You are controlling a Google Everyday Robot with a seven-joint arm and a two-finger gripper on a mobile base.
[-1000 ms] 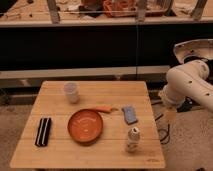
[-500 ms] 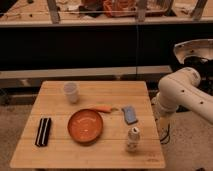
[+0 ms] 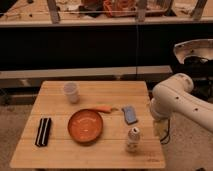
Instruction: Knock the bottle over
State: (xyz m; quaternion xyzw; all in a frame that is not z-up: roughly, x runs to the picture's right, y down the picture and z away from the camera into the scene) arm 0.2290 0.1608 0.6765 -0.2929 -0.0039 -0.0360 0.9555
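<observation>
Bottle point(image 3: 133, 138) upright on bench point(image 3: 60, 155), near gripper point(image 3: 161, 131); jaws released, apart from it; orange plate point(image 3: 85, 125) beyond.

Light slatted wooden table point(image 3: 55, 150) w/ translucent white plastic cup point(image 3: 71, 92) at back-left, round orange plate point(image 3: 85, 125) approx centre, thin orange carrot-like stick point(image 3: 102, 108) just behind plate's rim, blue-grey rectangular pad point(image 3: 129, 114) right of stick, black ribbed rectangular block point(image 3: 43, 131) near left edge; dark cluttered counter point(image 3: 100, 20) in bkgd.
</observation>
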